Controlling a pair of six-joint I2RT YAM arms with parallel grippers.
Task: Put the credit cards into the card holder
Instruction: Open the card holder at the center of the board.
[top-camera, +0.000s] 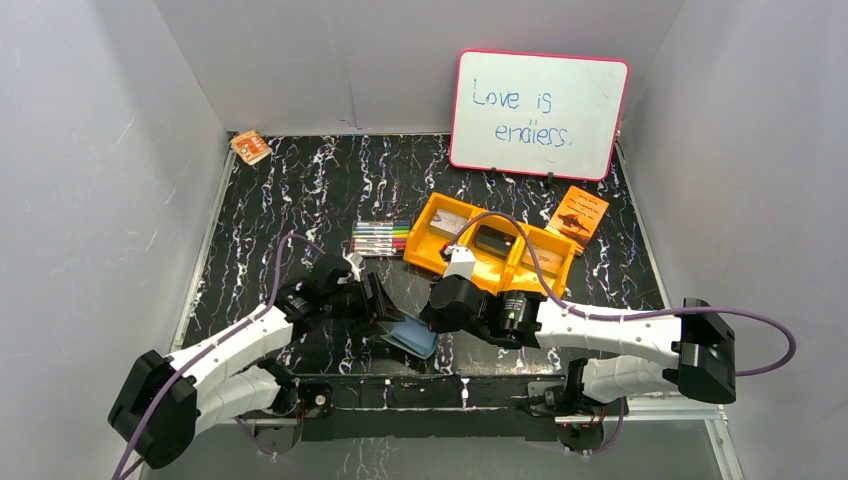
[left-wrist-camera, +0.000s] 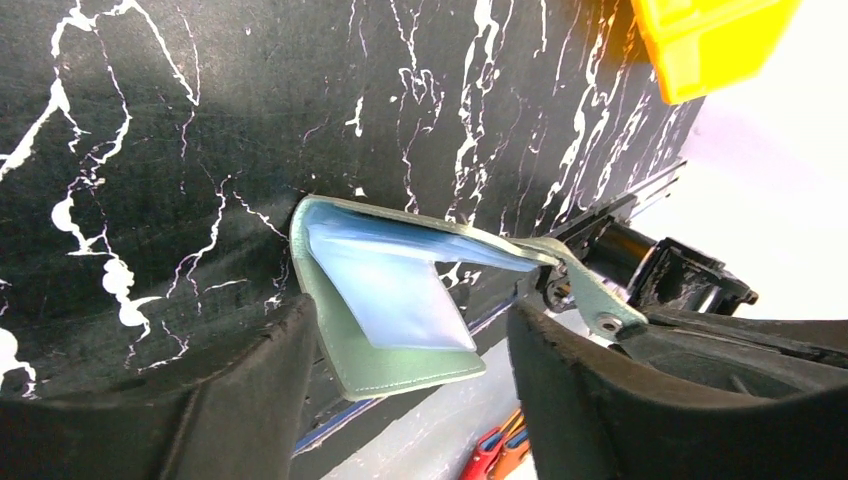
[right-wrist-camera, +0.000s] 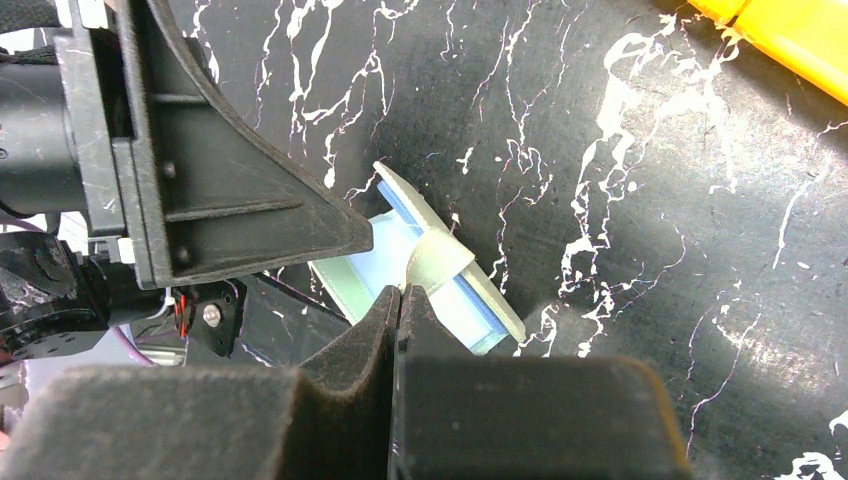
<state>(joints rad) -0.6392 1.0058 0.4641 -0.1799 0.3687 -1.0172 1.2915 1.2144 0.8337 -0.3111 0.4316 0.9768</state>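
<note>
The grey-green card holder (top-camera: 413, 336) lies open near the table's front edge, its pale blue inner pockets showing in the left wrist view (left-wrist-camera: 385, 300). My right gripper (right-wrist-camera: 400, 292) is shut on its little side tab (right-wrist-camera: 440, 262) and holds the upper flap up. My left gripper (left-wrist-camera: 410, 325) is open, one finger on each side of the lower flap and not touching it. Pale, dark and tan card-like things lie in the compartments of the orange bin (top-camera: 520, 272); I cannot tell them apart clearly. No card is in either gripper.
The orange bin stands just behind the right gripper (top-camera: 432, 318). Coloured markers (top-camera: 380, 240) lie to its left. A whiteboard (top-camera: 540, 112) leans at the back, an orange booklet (top-camera: 578, 215) beside it, and a small orange-and-white packet (top-camera: 250, 147) at the far left corner.
</note>
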